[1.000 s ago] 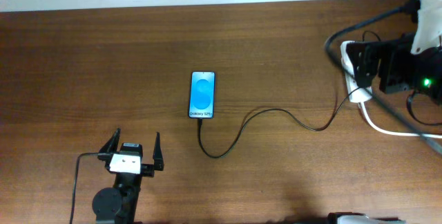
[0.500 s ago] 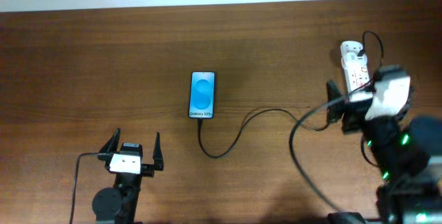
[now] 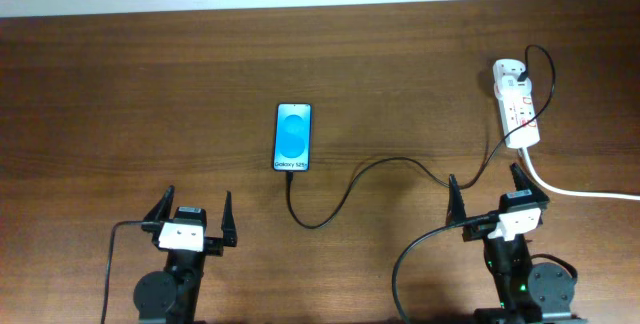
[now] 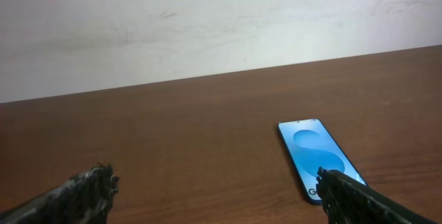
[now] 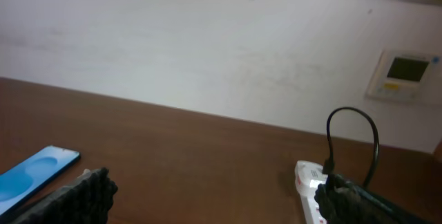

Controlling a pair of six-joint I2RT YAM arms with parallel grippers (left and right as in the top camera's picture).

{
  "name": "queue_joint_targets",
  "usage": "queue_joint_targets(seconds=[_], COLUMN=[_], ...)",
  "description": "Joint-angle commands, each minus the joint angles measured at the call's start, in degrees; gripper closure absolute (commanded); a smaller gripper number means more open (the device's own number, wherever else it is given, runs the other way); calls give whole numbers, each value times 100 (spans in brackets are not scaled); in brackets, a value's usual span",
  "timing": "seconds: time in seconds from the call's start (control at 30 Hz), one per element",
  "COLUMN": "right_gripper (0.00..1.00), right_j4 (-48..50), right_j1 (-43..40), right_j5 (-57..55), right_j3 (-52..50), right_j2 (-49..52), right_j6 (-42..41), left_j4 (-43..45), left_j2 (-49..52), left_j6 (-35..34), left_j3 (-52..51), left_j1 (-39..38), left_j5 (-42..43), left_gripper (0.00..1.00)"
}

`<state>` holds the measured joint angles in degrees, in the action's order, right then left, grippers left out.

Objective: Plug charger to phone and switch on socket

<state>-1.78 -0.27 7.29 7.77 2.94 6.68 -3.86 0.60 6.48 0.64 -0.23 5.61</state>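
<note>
Across the brown wooden surface (image 3: 120, 84) the risks come mostly from the charger (image 3: 395, 160), the longest thing on it. Its thin black cable snakes from the near end of the phone, loops toward the robot, then rises to the white power strip (image 3: 517, 107) at the far right. On that last stretch it passes just ahead of the right pincer (image 3: 486, 186), whose fingers are spread wide and grip nothing. If that arm drives straight for the strip, I judge a finger could hook the cable and tug it, pulling the connector loose or dragging the phone askew.

The power strip lies loose with only its thick white cord (image 3: 575, 193) trailing off to the right. A push on a switch that comes in at a slant may slide or twist the strip instead of flipping anything, and a black loop of cable arches over its far end, ready to be caught.

The phone (image 3: 293, 136) lies flat near the centre, screen lit blue. The left pincer (image 3: 196, 204), also spread and empty, sits near the robot's edge, well apart from it.

The small plug (image 3: 290, 175) meets the phone's near edge, but whether it is fully seated cannot be told. The red switch marks (image 3: 524, 101) are too small to read, so the wrong one could be pressed.
</note>
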Motion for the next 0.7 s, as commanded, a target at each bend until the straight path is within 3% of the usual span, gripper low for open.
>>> queue_joint_targets(seconds=[0.0,0.47,0.6,0.67], right_gripper=[2,2,2,2], right_j4=[166,717,-267,-232], right_j1=[144,153,140,140], right_j5=[-26,-35,-203,-197], right_j3=[-326,-745,-745,-745], right_j2=[-186,-275,-275,-275], right_j6=[17,22,52,39], left_j4=[-31,-31,-31,-31], left_j2=[-31,-31,-31,-31], left_j6=[92,92,92,92], left_j3=[-13,-13,-13,-13], left_j1=[28,28,28,28], left_j5=[-2,-2,-2,-2], left_gripper=[1,1,1,1])
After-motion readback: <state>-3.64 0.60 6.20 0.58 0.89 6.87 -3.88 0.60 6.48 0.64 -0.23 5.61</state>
